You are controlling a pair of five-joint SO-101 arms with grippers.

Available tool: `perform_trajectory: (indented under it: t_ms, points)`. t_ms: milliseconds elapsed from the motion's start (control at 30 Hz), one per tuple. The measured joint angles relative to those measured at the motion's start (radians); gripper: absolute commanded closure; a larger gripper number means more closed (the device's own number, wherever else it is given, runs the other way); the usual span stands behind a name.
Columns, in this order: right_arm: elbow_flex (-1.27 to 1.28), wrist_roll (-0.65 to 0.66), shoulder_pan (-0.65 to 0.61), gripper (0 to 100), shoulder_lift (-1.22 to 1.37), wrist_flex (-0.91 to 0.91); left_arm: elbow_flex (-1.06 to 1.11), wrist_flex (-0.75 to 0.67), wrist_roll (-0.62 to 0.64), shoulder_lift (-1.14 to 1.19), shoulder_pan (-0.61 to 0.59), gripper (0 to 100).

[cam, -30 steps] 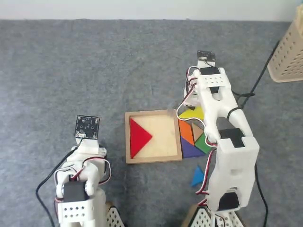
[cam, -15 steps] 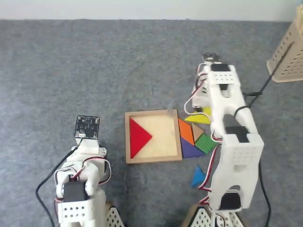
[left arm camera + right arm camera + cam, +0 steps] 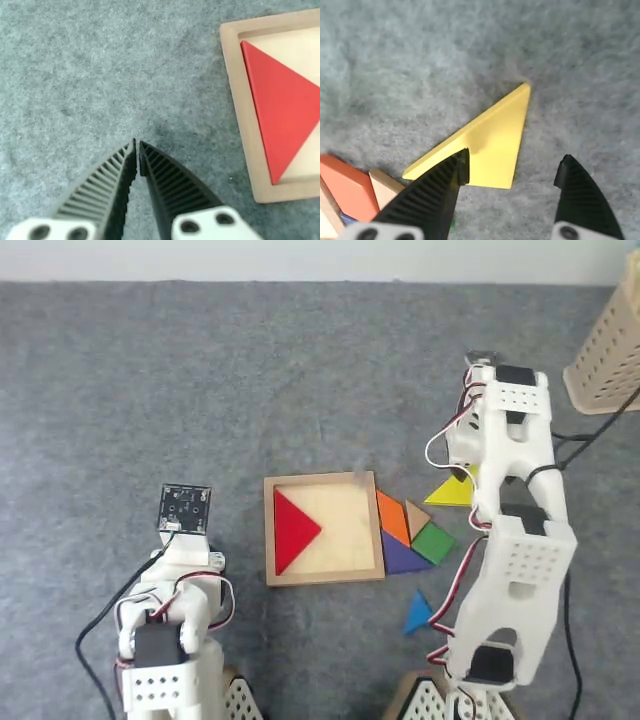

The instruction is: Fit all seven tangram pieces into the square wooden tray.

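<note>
The square wooden tray (image 3: 323,578) lies on the grey tabletop (image 3: 150,370), between the two arms. The big red triangle (image 3: 292,528) lies flat inside the tray, in its left part. The rest of the tray is bare wood.

Four pieces sit in a bunch just right of the tray, out on the tabletop. The orange piece (image 3: 393,517) is right beside the tray's right rim. The small tan triangle (image 3: 415,516) is just to its right. The green square (image 3: 433,542) and the purple triangle (image 3: 400,558) are on the near side of the bunch. The small blue triangle (image 3: 417,612) lies alone, nearer and a bit apart from them. The yellow triangle (image 3: 492,145) lies flat to the right of the bunch, by the right arm (image 3: 515,540).

The right pincer (image 3: 515,157) is released, with its jaws spread wide. One fingertip (image 3: 462,157) is over the yellow triangle's edge, and the other is over bare tabletop.

The left pincer (image 3: 136,147) is clenched on nothing, over bare tabletop to the left of the tray.

A tan slatted basket (image 3: 605,350) stands at the far right.
</note>
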Motion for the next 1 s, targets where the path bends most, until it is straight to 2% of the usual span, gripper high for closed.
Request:
perform_trajectory:
  t_ms: [100,233,433,733,1000]
  points:
    - [0.043,0.002,-0.008,72.2,-0.049,-0.025,0.000,0.000,0.000,0.000,-0.002,99]
    - [0.226,-0.003,-0.008,72.3,-0.155,-0.155,0.000,0.000,0.000,0.000,-0.002,99]
    - [0.440,-0.084,-0.008,72.3,-0.239,-0.284,0.000,0.000,0.000,0.000,-0.002,99]
    - [0.394,-0.112,-0.029,72.2,-0.193,-0.259,0.000,0.000,0.000,0.000,0.000,99]
    - [0.319,-0.235,-0.071,72.3,-0.175,-0.186,0.000,0.000,0.000,0.000,-0.002,99]
